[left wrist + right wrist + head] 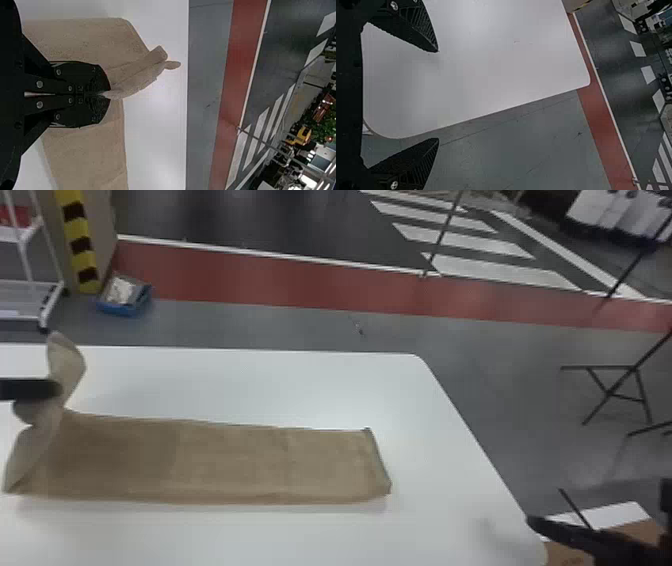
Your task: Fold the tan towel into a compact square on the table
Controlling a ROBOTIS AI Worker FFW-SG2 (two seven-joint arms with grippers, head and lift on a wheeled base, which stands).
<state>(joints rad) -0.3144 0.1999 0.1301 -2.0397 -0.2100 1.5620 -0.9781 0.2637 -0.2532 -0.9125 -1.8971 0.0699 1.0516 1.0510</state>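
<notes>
Spreading across the head view, the white table (pixel 320 385) bears the tan towel (pixel 225 460), a long flat strip whose end at the robot's left is raised, pinched in the left gripper (pixel 57 389); the rest runs off to the right of that hand. The right gripper (pixel 600 537) sits by the table's near right corner, well apart from the cloth, holding nothing. Beyond the table stand a white cart (pixel 31 282) and, smaller, a blue tray (pixel 124 309). In the left wrist view, the left gripper (pixel 110 94) blocks part of the towel, its fingertips pressed together on a fold; the right wrist view shows the other's fingers (pixel 421 31) spread wide.
</notes>
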